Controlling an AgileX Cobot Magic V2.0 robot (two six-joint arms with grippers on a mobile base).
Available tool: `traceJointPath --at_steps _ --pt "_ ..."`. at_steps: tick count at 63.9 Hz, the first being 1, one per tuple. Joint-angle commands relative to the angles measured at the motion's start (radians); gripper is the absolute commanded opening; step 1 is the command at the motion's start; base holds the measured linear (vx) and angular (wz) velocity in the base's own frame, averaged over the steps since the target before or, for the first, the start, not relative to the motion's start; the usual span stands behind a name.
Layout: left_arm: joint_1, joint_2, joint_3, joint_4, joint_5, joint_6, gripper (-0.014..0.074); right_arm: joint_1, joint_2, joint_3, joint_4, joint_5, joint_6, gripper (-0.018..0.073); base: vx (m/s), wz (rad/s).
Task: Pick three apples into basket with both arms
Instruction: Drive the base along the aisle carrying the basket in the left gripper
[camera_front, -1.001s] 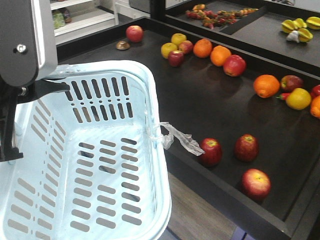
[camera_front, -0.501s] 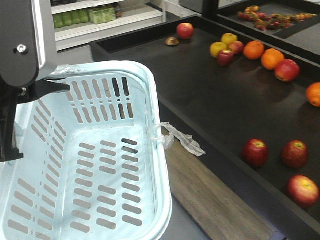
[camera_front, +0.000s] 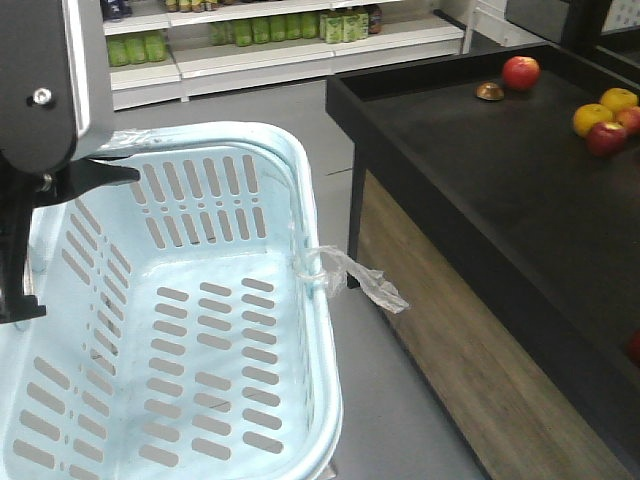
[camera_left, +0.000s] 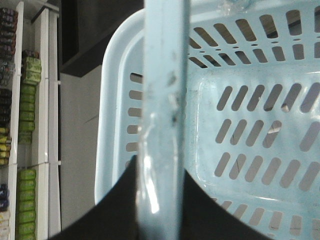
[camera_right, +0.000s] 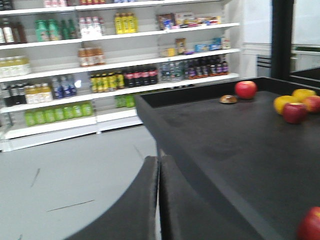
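Observation:
The pale blue basket (camera_front: 300, 200) fills the lower left of the front view, and nothing lies in it. A clear plastic strip (camera_front: 365, 280) hangs from its rim. My left gripper (camera_left: 160, 162) is shut on the basket's handle (camera_left: 162, 90), with a black finger on each side. The left arm (camera_front: 40, 90) stands at the upper left. My right gripper (camera_right: 159, 160) is shut with nothing in it, over the floor beside the table's corner. One dark red apple (camera_right: 311, 225) shows at the bottom right edge. Further red apples (camera_front: 520, 72) (camera_front: 607, 137) lie far back on the table.
The black display table (camera_front: 480, 170) with a raised rim and wooden side (camera_front: 450, 340) runs along the right. On it lie yellow apples (camera_front: 592, 118) and a small brown object (camera_front: 489, 91). Store shelves with bottles (camera_right: 100, 80) line the back, beyond grey floor (camera_right: 75, 170).
The whole view has swung left. The table and its fruit slid to the right, the near red apples left the front view, and shelves and floor came in. The basket kept its place in the view.

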Motion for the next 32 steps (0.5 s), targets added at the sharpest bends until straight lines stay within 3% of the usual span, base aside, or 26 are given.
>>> traceJointPath --at_steps 1,32 --pt "-0.001 -0.02 -0.031 0.004 -0.082 -0.012 -0.0006 -0.002 -0.007 0.014 -0.005 -0.073 -0.006 -0.0009 -0.01 0.47" --pt "-0.001 -0.02 -0.031 0.004 -0.082 -0.012 -0.0006 -0.002 -0.007 0.014 -0.005 -0.073 -0.006 -0.0009 0.0 0.4"
